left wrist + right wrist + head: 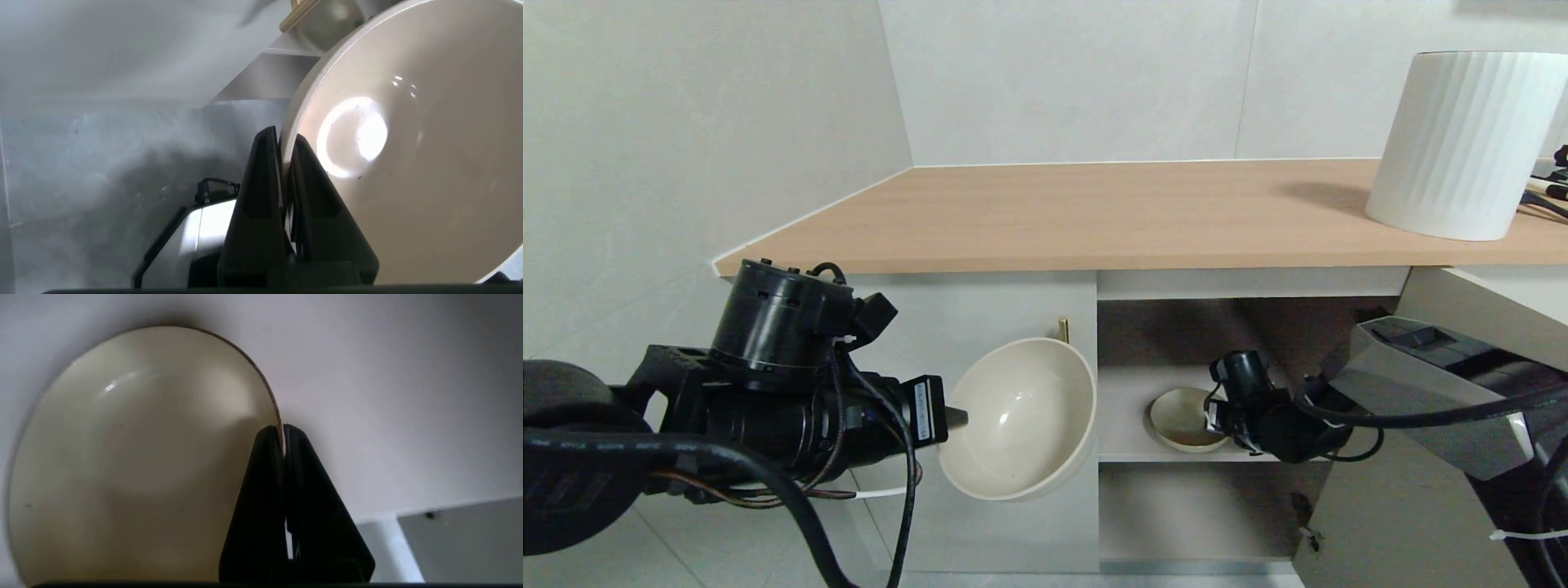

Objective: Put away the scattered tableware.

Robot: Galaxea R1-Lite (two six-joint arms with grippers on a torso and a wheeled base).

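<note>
Sideways, left tool [958, 417] on bowl [1033, 412].

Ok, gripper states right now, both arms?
Left gripper: shut on the rim of the large bowl, held tilted.
Right gripper: shut on the rim of the small dish, at the cabinet shelf.

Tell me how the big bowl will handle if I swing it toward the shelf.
The bowl looks rigid and glossy, so it may slip or pivot in the left gripper, which pinches only its rim. Likely breakable if dropped.
</note>
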